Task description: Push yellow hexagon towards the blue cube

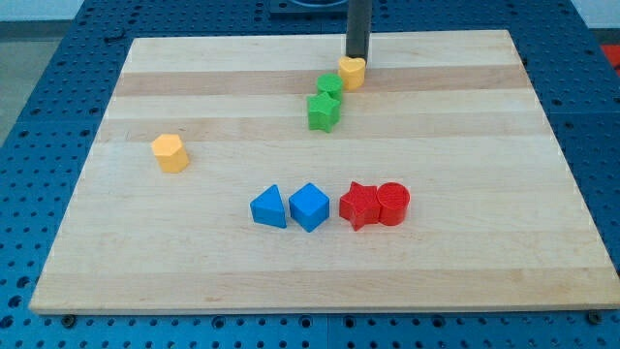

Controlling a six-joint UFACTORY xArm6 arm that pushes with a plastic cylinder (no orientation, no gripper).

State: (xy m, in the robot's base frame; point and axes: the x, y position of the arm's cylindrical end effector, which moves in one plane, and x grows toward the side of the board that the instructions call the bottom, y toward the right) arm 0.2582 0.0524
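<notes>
The yellow hexagon [170, 152] lies on the wooden board [465, 262] at the view's left. The blue cube [309, 206] sits lower down near the middle, to the hexagon's lower right. My tip [357, 58] is near the view's top, far to the upper right of the hexagon. It stands right behind a second small yellow block [352, 72], touching it or nearly so; that block's shape is unclear.
A blue triangular block [269, 206] stands just left of the blue cube. A red star-like block [358, 205] and a red cylinder [393, 204] sit to its right. Two green blocks [330, 85] [324, 111] lie just below-left of my tip.
</notes>
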